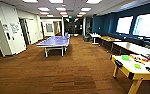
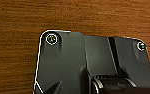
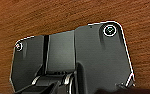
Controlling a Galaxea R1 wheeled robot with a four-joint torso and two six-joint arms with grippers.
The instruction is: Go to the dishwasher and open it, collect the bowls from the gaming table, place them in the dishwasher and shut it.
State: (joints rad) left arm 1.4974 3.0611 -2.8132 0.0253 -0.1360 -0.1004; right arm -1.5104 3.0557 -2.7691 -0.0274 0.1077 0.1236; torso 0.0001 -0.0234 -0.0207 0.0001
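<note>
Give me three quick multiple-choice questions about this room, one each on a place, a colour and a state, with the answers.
1. Where do the lime-green bowls sit?
A. On the yellow-edged gaming table
B. On the carpet
C. On the blue table-tennis table

2. What colour is the wall under the bright windows?
A. White
B. Dark teal
C. Red

3. How are the ceiling lights?
A. Off
B. Covered
C. On

Answers:
1. A, both bowls rest on its white top at the right of the head view.
2. B, the wall beside the windows is dark teal.
3. C, the ceiling panels glow white.
</note>
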